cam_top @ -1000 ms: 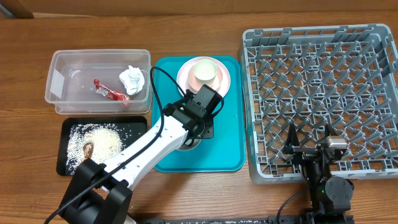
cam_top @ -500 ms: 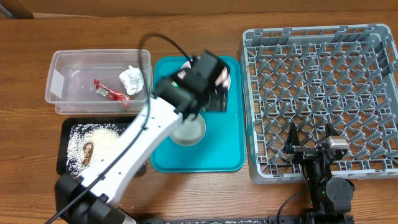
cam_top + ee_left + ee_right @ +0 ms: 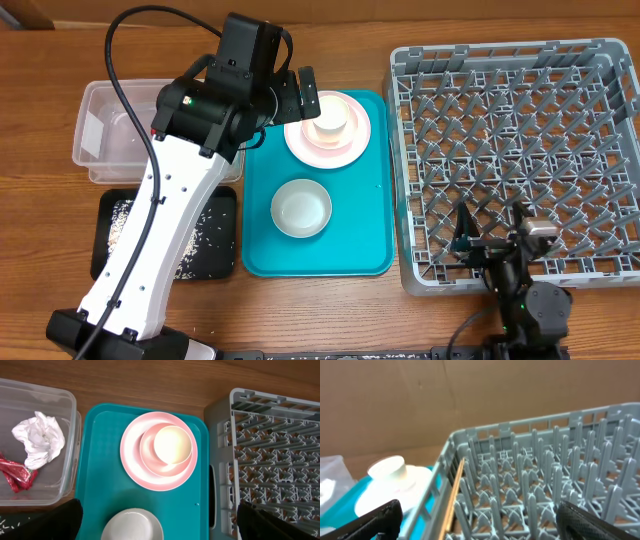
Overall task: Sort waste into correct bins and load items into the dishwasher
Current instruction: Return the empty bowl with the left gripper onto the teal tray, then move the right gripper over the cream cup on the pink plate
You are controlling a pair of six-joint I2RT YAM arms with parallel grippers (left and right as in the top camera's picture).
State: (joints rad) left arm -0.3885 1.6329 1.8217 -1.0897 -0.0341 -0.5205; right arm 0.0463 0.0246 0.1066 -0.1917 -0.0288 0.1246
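Note:
The pale pink plate (image 3: 329, 132) sits at the back of the teal tray, with the cream cup (image 3: 330, 114) on it in a small bowl-like dish. One whitish bowl (image 3: 301, 208) stands empty mid-tray. My left gripper (image 3: 290, 95) is open and empty, high above the tray's back left corner. Its view shows the plate (image 3: 131, 455), cup (image 3: 172, 445), bowl (image 3: 132, 525), napkin (image 3: 40, 440) and red wrapper (image 3: 17, 474) in the clear tub (image 3: 70, 415). My right gripper (image 3: 495, 240) is open over the front of the grey rack (image 3: 520, 120).
The black tray (image 3: 205, 240) with rice lies front left, partly under my left arm. The teal tray (image 3: 360, 230) lies between the tub and the rack. The right wrist view shows the rack's pegs (image 3: 545, 485) and the plate (image 3: 375, 497).
My left gripper has risen from over the whitish bowl and swung back and left. The bowl now stands uncovered on the teal tray. The right arm has not moved.

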